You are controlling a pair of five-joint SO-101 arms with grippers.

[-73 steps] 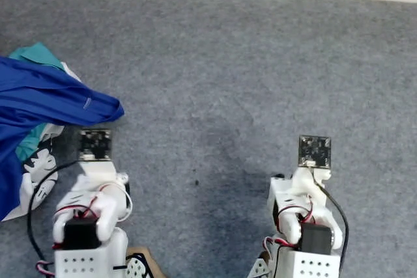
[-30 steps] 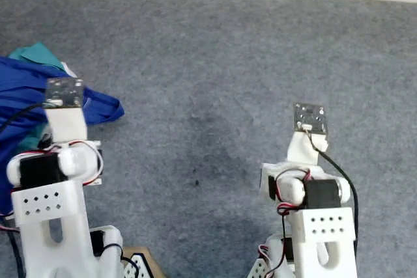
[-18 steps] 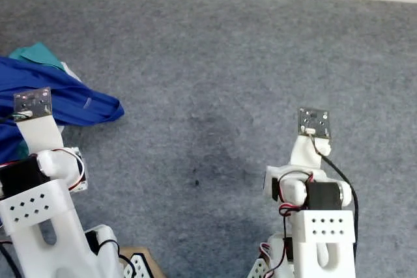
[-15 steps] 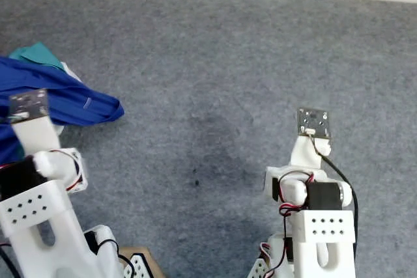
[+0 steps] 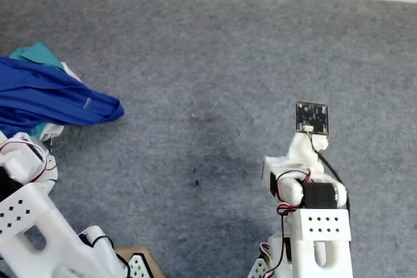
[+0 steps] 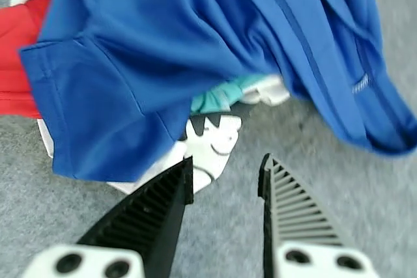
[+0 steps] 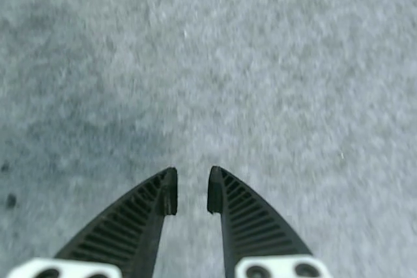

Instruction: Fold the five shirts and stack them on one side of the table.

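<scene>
Lying crosswise atop the pile [image 5: 38, 53], blue shirt [image 5: 45, 99] pointing toward table [image 5: 228, 50] centre, left fingers [image 6: 156, 209] apart, right fingers [image 7: 140, 216] narrowly apart.

Shirts [image 5: 45, 96] heaped at the bench's [image 5: 228, 50] left edge; left jaws just before them; right jaws slightly apart at right.

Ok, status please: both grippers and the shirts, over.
Left gripper open, empty, at the edge of the shirt pile. Right gripper slightly open, empty, over the grey table. Blue shirt on top, unfolded. Nothing blocks the pile.
</scene>
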